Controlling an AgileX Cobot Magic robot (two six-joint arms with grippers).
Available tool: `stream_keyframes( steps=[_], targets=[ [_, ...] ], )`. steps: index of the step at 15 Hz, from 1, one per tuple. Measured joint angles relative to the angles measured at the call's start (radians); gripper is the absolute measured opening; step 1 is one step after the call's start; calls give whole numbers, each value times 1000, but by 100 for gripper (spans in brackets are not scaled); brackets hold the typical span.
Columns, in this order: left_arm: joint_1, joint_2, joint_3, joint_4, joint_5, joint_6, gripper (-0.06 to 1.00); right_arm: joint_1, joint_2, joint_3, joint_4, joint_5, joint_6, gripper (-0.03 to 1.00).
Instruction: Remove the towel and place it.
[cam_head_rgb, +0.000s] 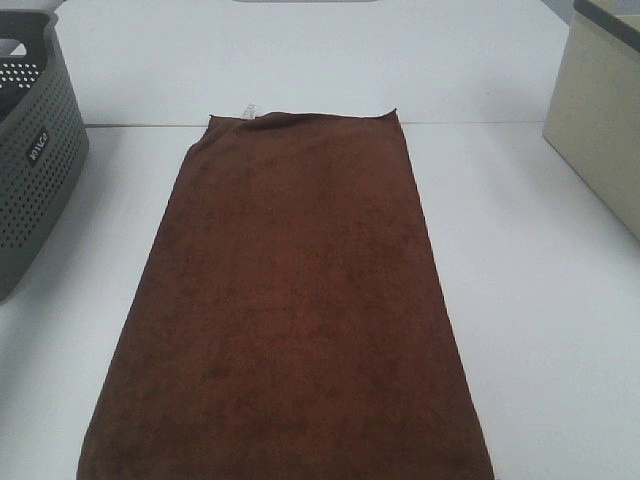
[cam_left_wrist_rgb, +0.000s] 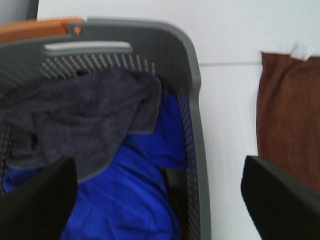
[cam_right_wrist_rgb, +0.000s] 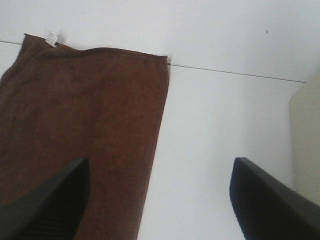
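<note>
The large dark reddish-brown rectangular terry towel (cam_head_rgb: 295, 310) is lying nearest the overhead camera, spread flat on the white table (cam_head_rgb: 530, 300) and running from the six o'clock edge of that view up toward twelve o'clock, where its far edge is ending just past a thin seam in the tabletop. A small white tag (cam_head_rgb: 247, 110) is sitting at its far corner, toward eleven o'clock.

At nine to ten o'clock the grey perforated plastic basket (cam_head_rgb: 35, 150) is standing near the towel without touching it. Inside it, a dark grey cloth (cam_left_wrist_rgb: 85, 117) is lying crumpled over a bright blue cloth (cam_left_wrist_rgb: 127, 195). At two to three o'clock a cream-coloured box (cam_head_rgb: 600, 120) is standing well apart from the towel.

The left gripper (cam_left_wrist_rgb: 160, 200) is hovering with its black jaws spread wide, one over the basket's contents and the other over the towel's edge, holding nothing. The right gripper (cam_right_wrist_rgb: 160, 205) is likewise gaping wide and empty, one jaw hanging above the towel (cam_right_wrist_rgb: 85, 130) and the other above bare table, gripping nothing.
</note>
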Motion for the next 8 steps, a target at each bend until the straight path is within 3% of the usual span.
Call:
stream_keyframes(
  steps=[2,5,8],
  targets=[
    [0,-175,297,-1,-47,8,82,0,-126,120,17,0,0,75],
    [0,-464,671,-1,-205,0,82,0,-367,380,6,0,11,75],
    [0,-727,917,-1,-270,0,81,0,-639,648,-21,0,40,75]
  ],
)
